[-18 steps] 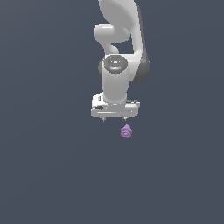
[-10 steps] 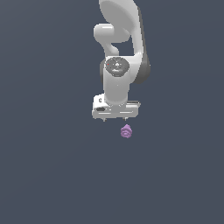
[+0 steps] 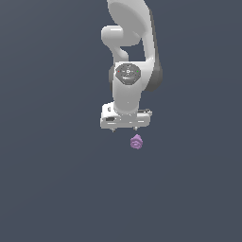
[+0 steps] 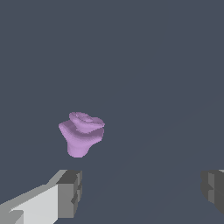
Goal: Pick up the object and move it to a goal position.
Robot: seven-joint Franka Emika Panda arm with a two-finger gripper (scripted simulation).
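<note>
The object [image 3: 136, 142] is a tiny light-purple lump with swirled folds, lying on the flat grey surface. In the exterior view it sits just below the white gripper [image 3: 124, 129] and slightly toward that view's right. The wrist view shows the object [image 4: 82, 132] apart from the gripper [image 4: 142, 188], beyond one grey fingertip [image 4: 70, 192]; the other fingertip [image 4: 213, 188] is far off to the side. The jaws stand wide apart with nothing between them, so the gripper is open.
The white Panda arm [image 3: 131, 56] rises above the gripper in the exterior view. A plain dark grey surface [image 3: 56, 179] fills everything else in both views.
The gripper has shifted slightly down toward the object in the exterior view. The object has not moved.
</note>
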